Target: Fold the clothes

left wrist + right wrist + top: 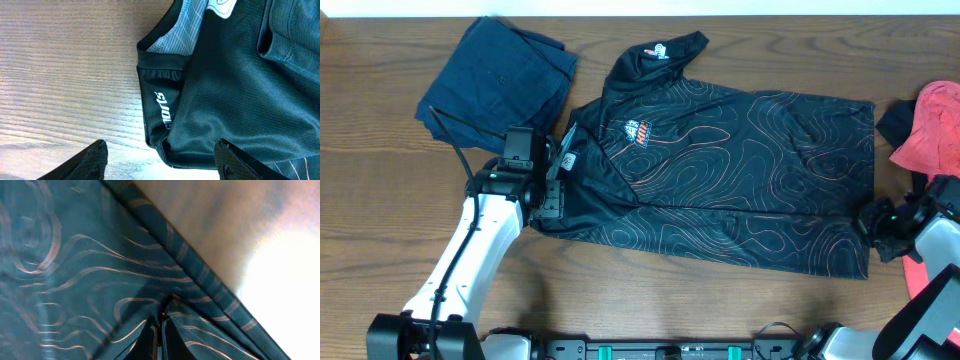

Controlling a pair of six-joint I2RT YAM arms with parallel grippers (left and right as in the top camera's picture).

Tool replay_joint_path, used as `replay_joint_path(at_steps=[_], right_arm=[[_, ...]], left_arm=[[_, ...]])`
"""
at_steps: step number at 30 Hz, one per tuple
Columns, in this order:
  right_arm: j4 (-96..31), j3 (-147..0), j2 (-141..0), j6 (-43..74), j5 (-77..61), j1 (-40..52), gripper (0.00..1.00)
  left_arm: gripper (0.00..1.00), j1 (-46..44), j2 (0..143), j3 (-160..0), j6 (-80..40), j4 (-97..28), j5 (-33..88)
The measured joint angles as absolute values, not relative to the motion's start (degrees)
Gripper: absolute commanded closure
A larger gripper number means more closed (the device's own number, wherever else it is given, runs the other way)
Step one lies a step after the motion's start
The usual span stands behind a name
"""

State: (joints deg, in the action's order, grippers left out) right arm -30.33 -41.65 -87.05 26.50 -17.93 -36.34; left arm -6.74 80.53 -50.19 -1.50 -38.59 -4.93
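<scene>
The clothes, a black jersey [740, 170] with thin orange contour lines, lie spread flat across the table's middle, collar toward the left. My left gripper [558, 173] hovers open at the jersey's left end. In the left wrist view its fingertips [95, 159] straddle a sleeve hem [162, 107] with white lettering, touching nothing. My right gripper [868, 222] sits at the jersey's right edge. In the right wrist view the right gripper [160, 330] is shut on a pinched fold of the jersey [75, 270] just inside the striped hem [200, 275].
A folded navy-blue garment [498, 75] lies at the back left, close to the left arm. A coral-red garment [935, 125] sits at the right edge beside the right arm. Bare wooden table [650, 300] shows in front of the jersey.
</scene>
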Motion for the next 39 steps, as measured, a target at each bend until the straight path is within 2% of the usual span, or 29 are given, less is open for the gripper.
replay_joint_path(at_steps=[13,27,28,30,31,33,34,39], right_arm=[[-22.4,-42.1,-87.0,30.2,-23.3,-36.5,0.99],[-25.7,-42.1,-87.0,32.7,-16.9,-36.8,0.98],[-25.6,-42.1,-87.0,32.7,-16.7,-36.8,0.94],[-25.1,-42.1,-87.0,33.3,-16.3,-36.9,0.67],[-24.6,-42.1,-87.0,33.5,-16.2,-36.9,0.60],[-22.4,-42.2,-87.0,33.2,-16.7,-37.3,0.55],[-21.2,-42.2,-87.0,32.6,-17.6,-37.5,0.53],[-15.3,-42.3,-87.0,30.5,-25.9,-37.9,0.53]], left_arm=[[0.30,-6.7,80.5,-50.2,-1.5,-38.5,-4.9],[0.30,-6.7,80.5,-50.2,-1.5,-38.4,-4.9],[0.30,-6.7,80.5,-50.2,-1.5,-38.4,-4.9],[0.30,-6.7,80.5,-50.2,-1.5,-38.3,-4.9],[0.30,-6.7,80.5,-50.2,-1.5,-38.3,-4.9],[0.29,-6.7,80.5,-50.2,-1.5,-37.7,-4.9],[0.25,-6.7,80.5,-50.2,-1.5,-37.1,-4.9],[0.24,-6.7,80.5,-50.5,-1.5,-36.4,-1.4]])
